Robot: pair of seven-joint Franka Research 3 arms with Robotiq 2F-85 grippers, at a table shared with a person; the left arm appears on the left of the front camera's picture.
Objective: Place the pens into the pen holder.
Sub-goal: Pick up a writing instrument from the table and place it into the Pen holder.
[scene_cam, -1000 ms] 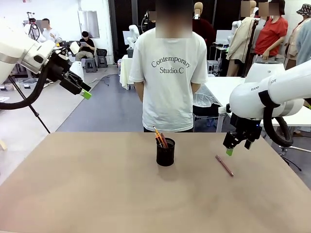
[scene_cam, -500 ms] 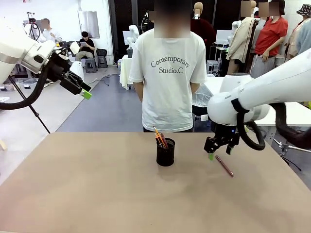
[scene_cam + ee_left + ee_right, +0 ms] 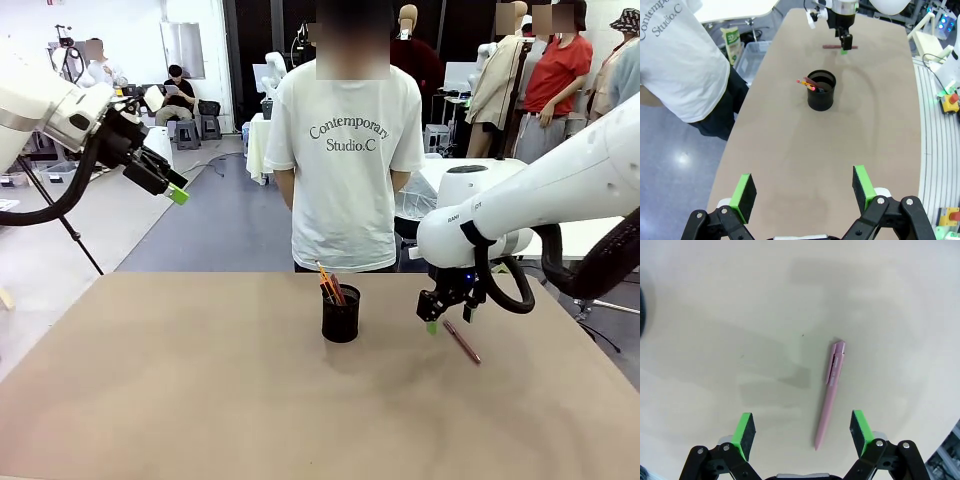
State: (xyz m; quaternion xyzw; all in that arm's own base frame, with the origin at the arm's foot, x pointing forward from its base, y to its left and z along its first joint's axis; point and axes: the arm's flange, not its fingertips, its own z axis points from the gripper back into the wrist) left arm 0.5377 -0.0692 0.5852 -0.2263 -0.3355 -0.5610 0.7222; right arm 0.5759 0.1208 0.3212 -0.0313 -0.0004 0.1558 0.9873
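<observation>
Item: pink pen lying flat on the table, directly below the wide-open right gripper and between its fingers, untouched; black mesh pen holder with two pens stands beside that gripper; left gripper wide open, raised, well apart.

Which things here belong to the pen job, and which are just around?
Part of the job:
- pen holder, black mesh cup
- pens in the holder
- pink pen lying on the table
- right pincer, open above that pen

Just around:
- left pincer, open, raised off to the side
- person standing at the far edge
- table
</observation>
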